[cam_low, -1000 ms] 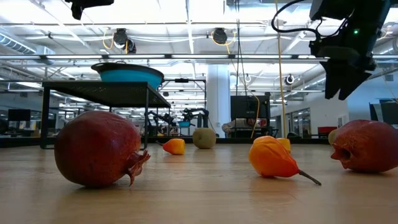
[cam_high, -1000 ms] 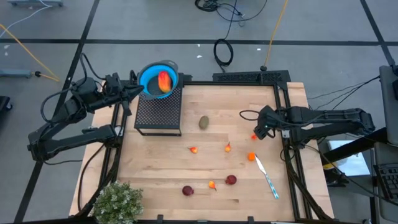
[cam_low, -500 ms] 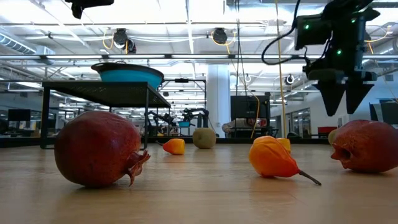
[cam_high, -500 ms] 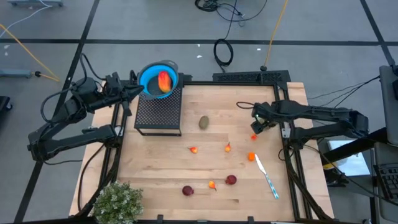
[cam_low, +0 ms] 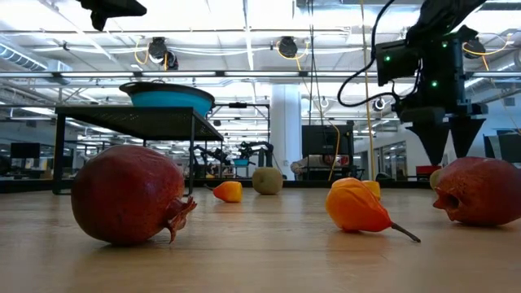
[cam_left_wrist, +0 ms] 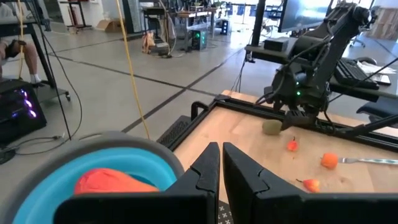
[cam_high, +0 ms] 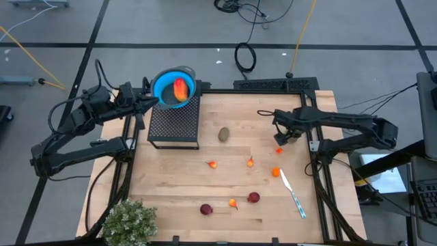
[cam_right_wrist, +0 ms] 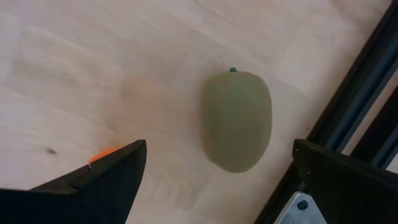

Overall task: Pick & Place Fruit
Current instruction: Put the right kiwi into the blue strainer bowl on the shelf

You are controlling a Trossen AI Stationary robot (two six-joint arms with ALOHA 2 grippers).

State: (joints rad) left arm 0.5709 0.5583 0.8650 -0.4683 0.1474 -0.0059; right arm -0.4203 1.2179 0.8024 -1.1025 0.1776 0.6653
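A red-orange oblong fruit (cam_high: pixel 180 89) lies in the blue bowl (cam_high: pixel 166 80), which stands on a black mesh stand (cam_high: pixel 174 124). An olive-brown oval (cam_high: pixel 223 134) rests on the wooden table. A second green oval (cam_right_wrist: pixel 237 120) lies near the table's right rail. My open right gripper (cam_low: pixel 449 150) hangs just above it, fingers pointing down, not touching. Two dark red balls (cam_high: pixel 206 209) (cam_high: pixel 253 197) and several tiny orange bits (cam_high: pixel 250 162) lie toward the near side. My left gripper (cam_left_wrist: pixel 221 155) is shut and empty, next to the bowl.
A white and blue utensil (cam_high: pixel 293 195) lies near the right edge. A bushy green plant (cam_high: pixel 130 222) stands at the near left corner. Black rails (cam_high: pixel 314 164) border the table. Bare wood shows at the table's middle.
My right gripper has come down toward the table and shifted slightly toward the far edge, turning as it went, and now hangs over the green oval. None of the fruit has moved.
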